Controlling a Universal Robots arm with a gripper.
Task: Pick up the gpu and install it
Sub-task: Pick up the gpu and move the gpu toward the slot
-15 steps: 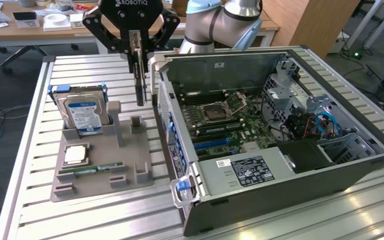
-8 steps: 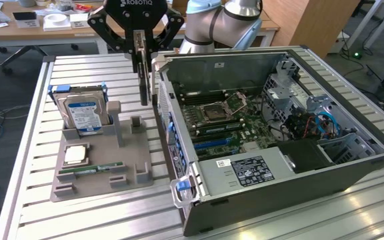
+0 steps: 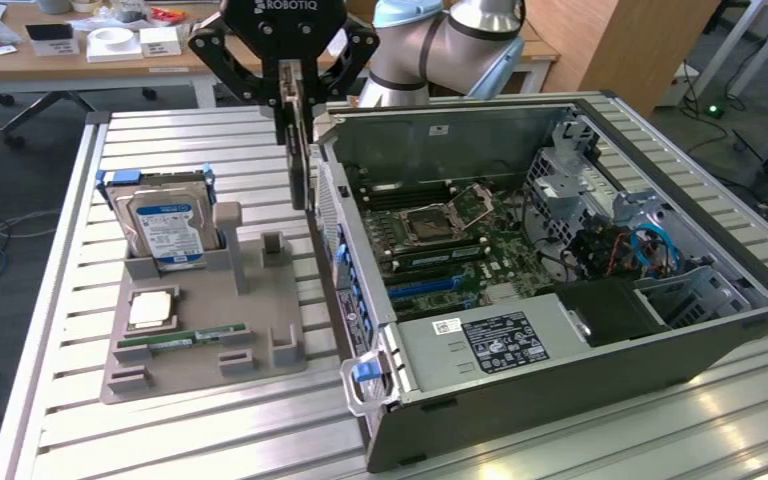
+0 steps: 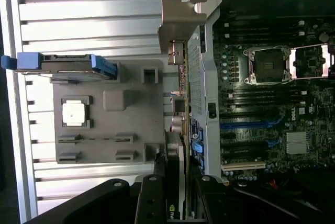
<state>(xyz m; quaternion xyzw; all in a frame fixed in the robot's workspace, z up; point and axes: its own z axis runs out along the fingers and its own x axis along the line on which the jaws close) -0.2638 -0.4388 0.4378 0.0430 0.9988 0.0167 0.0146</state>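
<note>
An open computer case (image 3: pixel 558 390) lies on its side on the slatted metal table (image 3: pixel 197 140), toward the table's edge on the exterior view's right, with its motherboard (image 3: pixel 451 240) exposed. Beside it, toward the opposite edge, a grey parts holder (image 3: pixel 197 370) carries an upright hard drive (image 3: pixel 171 230). Between holder and case, the gripper (image 3: pixel 291 100) is clamped on the gpu (image 3: pixel 299 165), which hangs edge-on above the table just outside the case's wall.

Wooden desk (image 3: pixel 37 62), tall wooden cabinet (image 3: pixel 624 45), grey floor (image 3: pixel 37 140)
</note>
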